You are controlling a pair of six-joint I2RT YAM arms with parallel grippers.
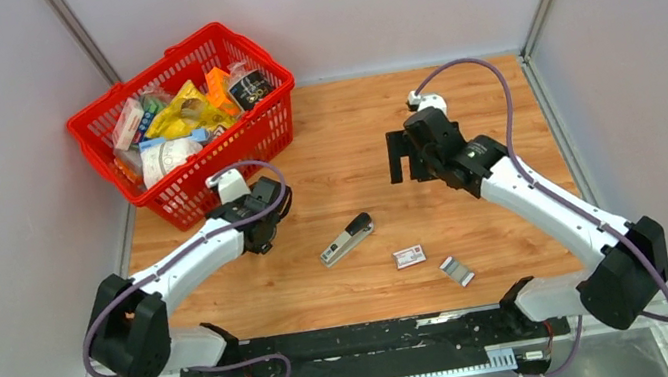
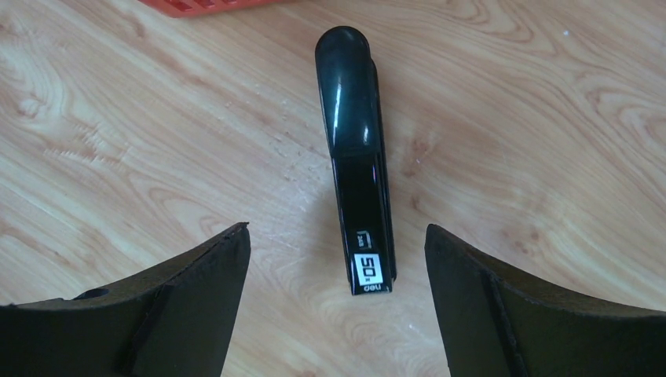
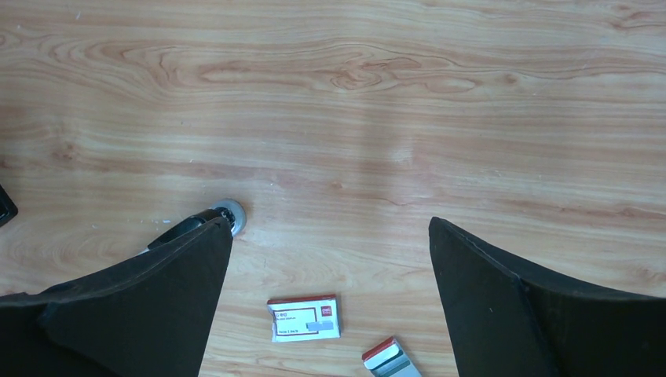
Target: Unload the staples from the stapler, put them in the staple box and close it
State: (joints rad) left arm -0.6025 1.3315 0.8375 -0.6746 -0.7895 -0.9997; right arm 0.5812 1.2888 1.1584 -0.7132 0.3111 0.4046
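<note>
The stapler (image 1: 346, 239) lies closed on the wooden table, black top arm up, silver base below. In the left wrist view it (image 2: 357, 157) lies lengthwise ahead of me, its labelled end reaching between my fingertips. My left gripper (image 1: 271, 222) (image 2: 337, 228) is open and empty, just left of the stapler and above the table. My right gripper (image 1: 407, 161) (image 3: 331, 222) is open and empty, raised behind and to the right of the stapler. One stapler end (image 3: 225, 214) peeks past my right gripper's left finger. No staples show.
A small white-and-red box (image 1: 410, 256) (image 3: 306, 318) lies right of the stapler. A small red-ended grey tray (image 1: 457, 270) (image 3: 389, 360) lies beside it. A red basket (image 1: 279, 121) full of packets stands at the back left. Grey walls stand on both sides.
</note>
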